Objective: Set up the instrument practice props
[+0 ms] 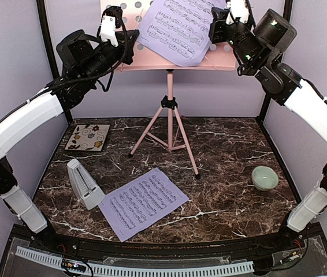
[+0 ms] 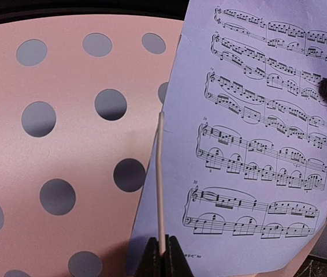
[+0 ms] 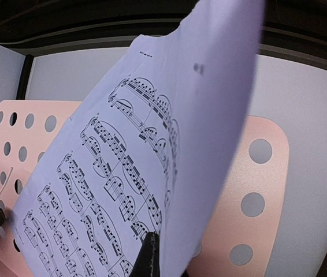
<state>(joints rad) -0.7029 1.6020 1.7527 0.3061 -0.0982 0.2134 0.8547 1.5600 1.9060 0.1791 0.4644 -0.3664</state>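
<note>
Music stand [image 1: 152, 61]: pink, with a perforated desk, upright on tripod legs at the rear centre of the worktop [image 1: 227, 144].
Raised sheet [image 1: 175, 26]: lavender printed page leaning on the stand's desk, tilted; its right edge curls forward off the desk.
Left gripper [image 2: 163, 259]: at the left half of the desk, by the raised sheet's lower left corner.
Left jaws: pressed almost together on a thin pale rod [image 2: 162, 173], which rises from between them along the paper's left margin. Whether the paper's corner is caught as well cannot be told.
Right gripper [image 3: 160, 262]: high beside the desk, at the raised sheet's right edge.
Right jaws: pinching that right edge. One dark finger [image 3: 149, 254] shows; the other is hidden behind the curled paper.
Flat sheet [image 1: 143, 203]: second lavender page, lying print side up and skewed on the worktop, forward of the tripod feet.
Metronome [image 1: 84, 184]: white-grey pyramid at the left front, just beside the flat sheet's left corner; contact cannot be told.
Tile [image 1: 88, 137]: square, floral-patterned, lying flat at the left rear, behind the metronome.
Bowl [image 1: 265, 178]: small, pale green, on the right side of the worktop, well apart from the other items.
</note>
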